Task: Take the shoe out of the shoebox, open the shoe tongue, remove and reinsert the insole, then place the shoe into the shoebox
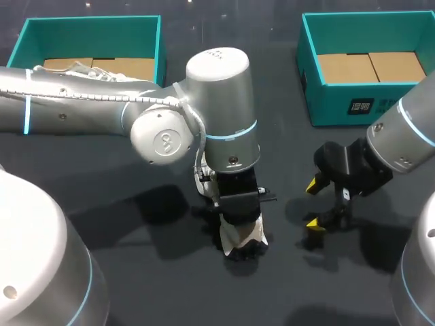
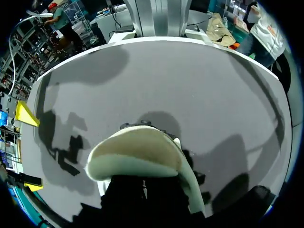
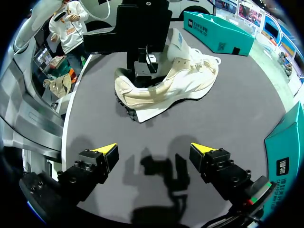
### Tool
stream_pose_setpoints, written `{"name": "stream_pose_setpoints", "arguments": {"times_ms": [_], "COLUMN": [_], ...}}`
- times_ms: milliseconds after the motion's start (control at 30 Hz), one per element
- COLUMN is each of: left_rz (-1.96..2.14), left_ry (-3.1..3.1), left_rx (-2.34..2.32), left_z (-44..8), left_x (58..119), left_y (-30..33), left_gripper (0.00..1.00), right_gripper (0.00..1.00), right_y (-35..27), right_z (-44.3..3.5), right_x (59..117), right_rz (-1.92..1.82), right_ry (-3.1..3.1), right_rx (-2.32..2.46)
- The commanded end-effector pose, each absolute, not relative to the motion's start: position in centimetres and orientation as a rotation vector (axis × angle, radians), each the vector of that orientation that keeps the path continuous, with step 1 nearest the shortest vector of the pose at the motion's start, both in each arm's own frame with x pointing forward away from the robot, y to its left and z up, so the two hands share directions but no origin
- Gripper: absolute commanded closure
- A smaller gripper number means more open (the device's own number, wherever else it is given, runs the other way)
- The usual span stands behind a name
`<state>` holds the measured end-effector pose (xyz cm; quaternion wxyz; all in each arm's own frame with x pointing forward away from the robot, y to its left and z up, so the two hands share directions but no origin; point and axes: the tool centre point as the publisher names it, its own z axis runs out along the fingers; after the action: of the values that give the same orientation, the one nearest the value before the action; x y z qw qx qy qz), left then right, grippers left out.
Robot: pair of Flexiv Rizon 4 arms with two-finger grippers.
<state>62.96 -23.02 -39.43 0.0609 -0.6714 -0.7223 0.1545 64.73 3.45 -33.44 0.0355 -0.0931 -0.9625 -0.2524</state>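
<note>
Filling nearly all of the head view, the dark grey worktop [image 1: 136, 272] carries everything here. My left arm [image 1: 81, 102] comes in from the left edge and reaches to about the middle of the worktop, its wrist turned straight down. My right arm [image 1: 401, 142] comes in from the right edge and stops short of the middle.

Two teal shoeboxes stand along the far edge. The left shoebox [image 1: 88, 37] is by the far left corner, partly behind the left arm. The right shoebox [image 1: 340, 105] is toward the far right corner. Both are open on top, with brown cardboard showing on their floors.

The shoe [image 3: 175, 78], a cream sneaker with white laces, is outside both boxes. It lies on the worktop near the middle, under the left wrist, heel toward the near edge and laced toe end toward the far edge.

The left gripper [image 3: 142, 71] is down at the shoe's heel collar. In its own wrist view the cream heel covers the yellow tips, but the gripper is shut on the shoe and grips it.

The right gripper [image 3: 154, 149] hangs over bare worktop just right of the shoe, facing it. Its yellow-tipped fingers [image 3: 107, 151] are spread wide apart with nothing between them.
</note>
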Motion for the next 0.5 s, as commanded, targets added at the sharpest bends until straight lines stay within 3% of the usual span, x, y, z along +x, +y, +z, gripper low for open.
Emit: {"name": "stream_pose_setpoints", "arguments": {"times_ms": [33, 300, 500], "left_rz": [0.413, 0.424, 0.326], "left_ry": [-2.2, -2.245, -2.248], "left_rx": [-2.009, -2.052, -2.05], "left_z": [-40.1, -37.3, -39.8], "left_x": [64.1, 64.7, 64.0], "left_y": [-22.4, -22.2, -22.8], "left_gripper": [1.0, 1.0, 1.0], "right_gripper": [0.0, 0.0, 0.0], "right_y": [3.5, 3.5, 3.5], "right_z": [-33.5, -33.5, -33.5], "right_x": [64.6, 64.6, 64.6], "right_rz": [-0.774, -0.774, -0.774], "right_ry": [-2.96, -2.96, -2.96], "right_rx": [-0.287, -0.287, -0.287]}}
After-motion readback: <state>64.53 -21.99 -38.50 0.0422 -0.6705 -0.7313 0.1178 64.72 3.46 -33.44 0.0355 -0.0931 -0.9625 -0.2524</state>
